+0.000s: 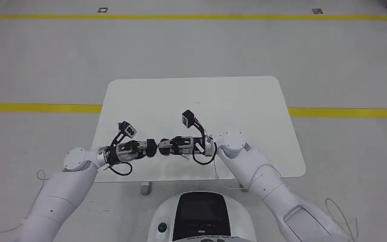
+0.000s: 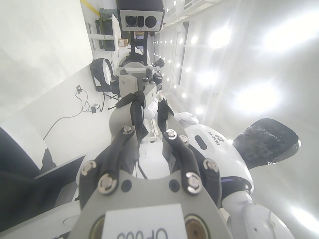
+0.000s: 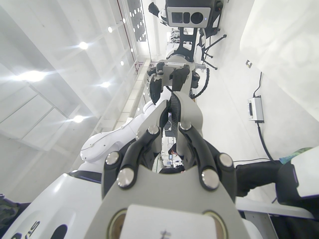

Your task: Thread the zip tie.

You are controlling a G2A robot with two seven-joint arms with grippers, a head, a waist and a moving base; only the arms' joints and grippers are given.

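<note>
Both arms meet tip to tip just above the front edge of the white table. My right gripper is shut, its two fingers pressed together. Seen from the left wrist, no zip tie can be seen in the right gripper. My left gripper faces it with its jaws open. One black finger pad overlaps the right gripper's tip; whether they touch cannot be told. In the right wrist view the left gripper stands spread just beyond my right fingertips.
The table's bare top stretches away behind the grippers. On the floor beside the table lies a power brick with its cable. Yellow floor lines run behind the table.
</note>
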